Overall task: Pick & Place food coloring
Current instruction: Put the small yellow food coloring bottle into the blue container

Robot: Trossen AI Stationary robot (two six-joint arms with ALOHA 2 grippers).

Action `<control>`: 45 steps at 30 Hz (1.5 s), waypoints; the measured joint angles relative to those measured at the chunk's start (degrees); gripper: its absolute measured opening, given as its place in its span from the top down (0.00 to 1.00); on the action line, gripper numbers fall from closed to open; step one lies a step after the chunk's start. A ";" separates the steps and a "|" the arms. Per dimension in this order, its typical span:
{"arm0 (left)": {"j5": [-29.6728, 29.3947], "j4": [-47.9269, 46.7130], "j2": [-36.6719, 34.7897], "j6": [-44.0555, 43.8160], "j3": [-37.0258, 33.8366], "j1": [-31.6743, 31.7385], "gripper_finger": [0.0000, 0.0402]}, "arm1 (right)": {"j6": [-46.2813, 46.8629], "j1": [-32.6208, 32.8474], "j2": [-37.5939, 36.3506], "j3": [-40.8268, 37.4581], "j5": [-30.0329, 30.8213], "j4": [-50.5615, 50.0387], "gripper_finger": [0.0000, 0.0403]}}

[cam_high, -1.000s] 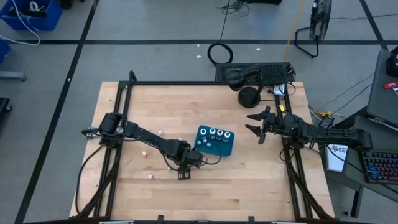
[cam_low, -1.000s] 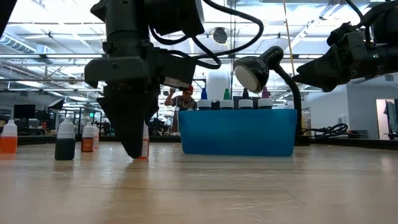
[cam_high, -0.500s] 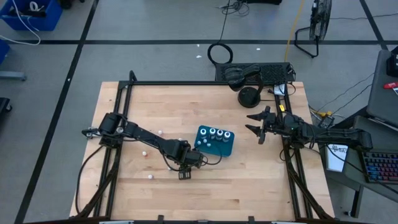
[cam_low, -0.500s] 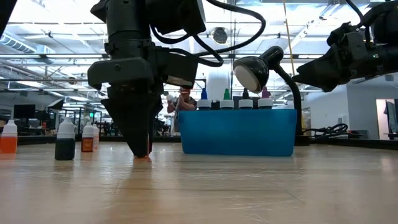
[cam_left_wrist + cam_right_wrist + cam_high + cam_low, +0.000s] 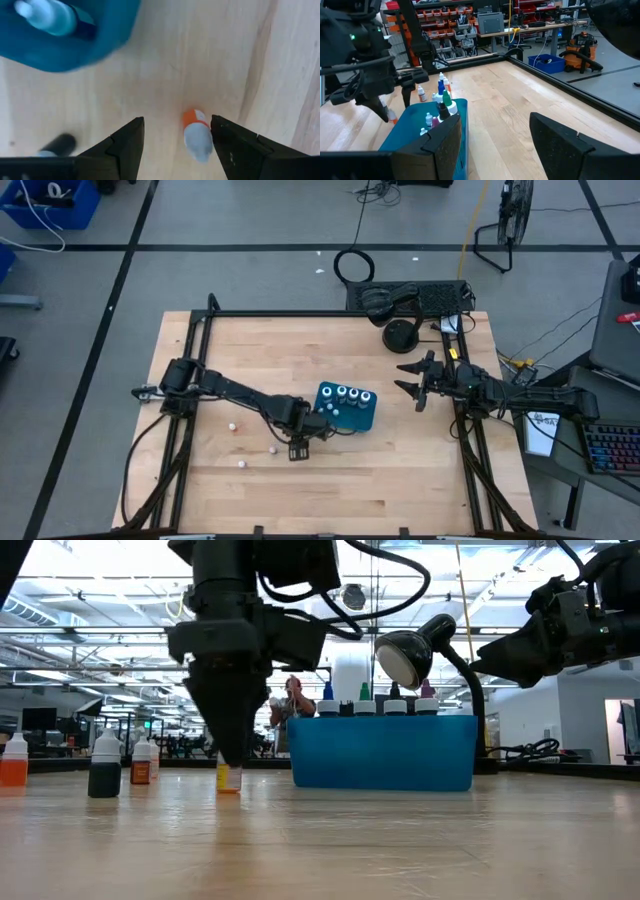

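My left gripper [image 5: 298, 448] [image 5: 175, 142] is open and points down, just left of the teal box [image 5: 345, 406] [image 5: 383, 751]. A tiny food coloring bottle [image 5: 196, 139] [image 5: 229, 778], orange with a white cap, stands upright on the table under its fingertips, close to one finger but apart from it. Several more white-capped bottles [image 5: 378, 704] [image 5: 440, 102] stand in the box. Other small bottles [image 5: 104, 764] stand loose on the table to the left. My right gripper [image 5: 415, 381] [image 5: 495, 145] is open and waits in the air right of the box.
A black desk lamp [image 5: 400, 335] [image 5: 410, 652] stands near the table's far right corner. Loose bottles show as white dots [image 5: 232, 425] [image 5: 241, 464] [image 5: 270, 448] on the wood left of my left gripper. Bare wood lies toward the near edge [image 5: 380, 490].
My left gripper has risen from the table top and shifted a little toward the teal box. The small orange bottle, which the fingers mostly hid half a second ago, now stands in view below the fingertips, about where it stood before.
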 joint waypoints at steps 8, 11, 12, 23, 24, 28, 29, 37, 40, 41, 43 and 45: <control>-3.01 -0.24 0.00 4.09 2.72 2.05 0.43 | 0.02 -0.02 0.00 0.00 0.00 0.00 0.44; -3.01 -0.41 0.00 4.10 2.76 2.45 0.43 | 0.02 0.00 0.00 -0.02 0.00 0.00 0.44; -3.01 -0.43 0.00 4.02 2.76 2.45 0.43 | 0.02 0.00 0.00 -0.01 -0.01 0.00 0.44; 1.42 -0.31 0.00 4.20 2.76 0.90 0.43 | 0.02 0.00 0.01 0.00 0.00 0.00 0.44; 1.23 -0.24 0.00 4.91 2.76 0.60 0.43 | 0.00 -0.01 0.00 -0.02 -0.01 0.00 0.44; -2.08 0.02 0.00 5.84 2.76 0.22 0.43 | 0.02 -0.01 0.02 -0.01 0.00 0.00 0.44; -2.71 0.07 0.00 5.98 2.76 0.30 0.43 | 0.00 0.00 0.00 -0.01 0.00 0.00 0.44; -4.52 0.11 0.00 6.31 2.76 1.80 0.43 | 0.01 0.00 0.00 -0.02 0.00 0.00 0.44; -2.29 -0.88 0.00 5.93 2.76 1.84 0.43 | 0.00 -0.01 0.00 -0.02 -0.01 0.00 0.44; -1.13 -1.39 0.00 5.93 2.76 1.57 0.43 | 0.02 -0.01 0.00 -0.01 -0.01 0.00 0.44; 1.55 -1.84 0.00 5.19 2.76 0.58 0.43 | 0.02 0.00 0.00 0.00 0.00 0.00 0.44; 4.08 -2.35 0.00 2.98 2.76 -0.48 0.43 | 0.01 -0.02 0.00 -0.02 0.00 0.00 0.44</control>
